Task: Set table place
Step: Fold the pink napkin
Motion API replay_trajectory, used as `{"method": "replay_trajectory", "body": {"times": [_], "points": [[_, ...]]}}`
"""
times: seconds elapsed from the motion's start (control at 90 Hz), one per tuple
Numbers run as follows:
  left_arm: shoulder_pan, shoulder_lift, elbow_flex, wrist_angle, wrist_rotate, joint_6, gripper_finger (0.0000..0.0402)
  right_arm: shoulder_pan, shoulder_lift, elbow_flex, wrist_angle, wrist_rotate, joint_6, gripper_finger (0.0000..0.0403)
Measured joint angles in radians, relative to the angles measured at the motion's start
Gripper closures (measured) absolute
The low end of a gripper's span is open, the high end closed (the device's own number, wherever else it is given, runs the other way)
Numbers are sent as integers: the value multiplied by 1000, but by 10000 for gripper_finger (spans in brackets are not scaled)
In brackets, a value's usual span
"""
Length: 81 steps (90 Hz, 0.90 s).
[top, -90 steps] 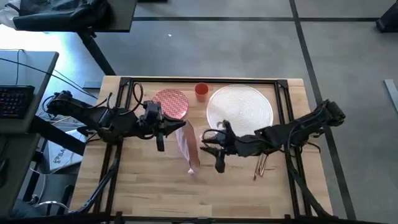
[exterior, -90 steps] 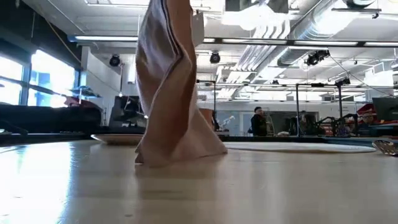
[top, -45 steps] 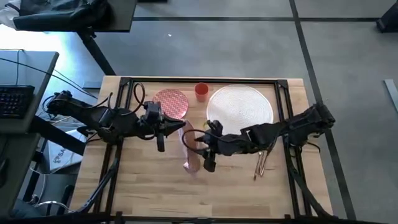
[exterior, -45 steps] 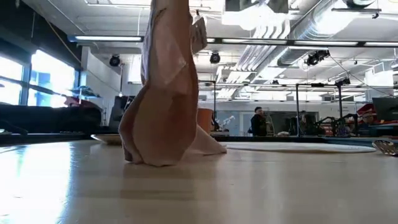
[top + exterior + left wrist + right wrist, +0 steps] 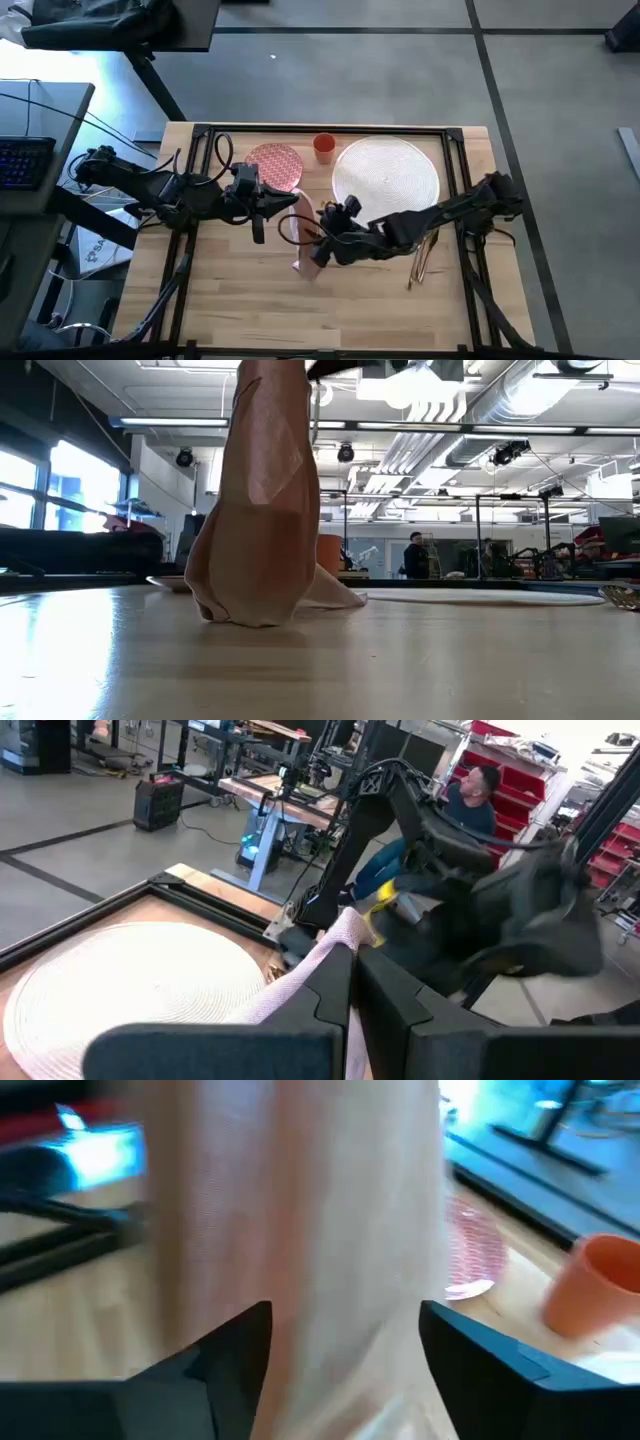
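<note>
A beige napkin (image 5: 265,510) hangs from my left gripper (image 5: 288,205), which is shut on its upper end above the table's middle (image 5: 240,300). The napkin's bunched lower end (image 5: 240,610) rests on the wood. My right gripper (image 5: 345,1350) is open, with one finger on either side of the hanging cloth (image 5: 310,1230); in the high view it is at the napkin's near end (image 5: 318,252). The white placemat (image 5: 387,180), red-patterned plate (image 5: 275,165) and orange cup (image 5: 324,147) lie along the far side. Copper cutlery (image 5: 425,262) lies on the right. My left gripper pinches the napkin's upper end (image 5: 335,945) between its two fingers, coming roughly level from the table's left. The cloth hangs below the fingers, its lower end crumpled on the table. My right gripper's open fingers (image 5: 235,1355) flank the cloth; whether they touch it I cannot tell.
The black frame (image 5: 320,128) runs along the table's edges. Bare wood (image 5: 380,310) stretches along the near side. A grey desk with a keyboard (image 5: 20,160) stands beyond the left edge. A person (image 5: 475,805) sits in the room beyond the table.
My right gripper has moved toward the table's left edge, up to the hanging napkin. The napkin's lower part still rests bunched on the wood, while its upper end stays held in place.
</note>
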Motion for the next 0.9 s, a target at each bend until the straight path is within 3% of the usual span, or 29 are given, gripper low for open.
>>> {"method": "replay_trajectory", "body": {"times": [0.2,0.4,0.622,0.756,0.9], "points": [[-26,0,51,24,6,59,401,-63,2,0,-131,-44,49,263],[-61,-1,163,7,-44,178,401,-89,-48,76,-282,-82,7,389],[-106,-4,319,-116,-126,312,401,-69,-82,388,-581,-106,-163,401],[-129,-7,399,-222,-132,353,401,-65,-88,542,-650,-274,-224,403],[-157,-6,435,-378,-90,297,401,-45,-84,559,-644,-472,-226,403]]}}
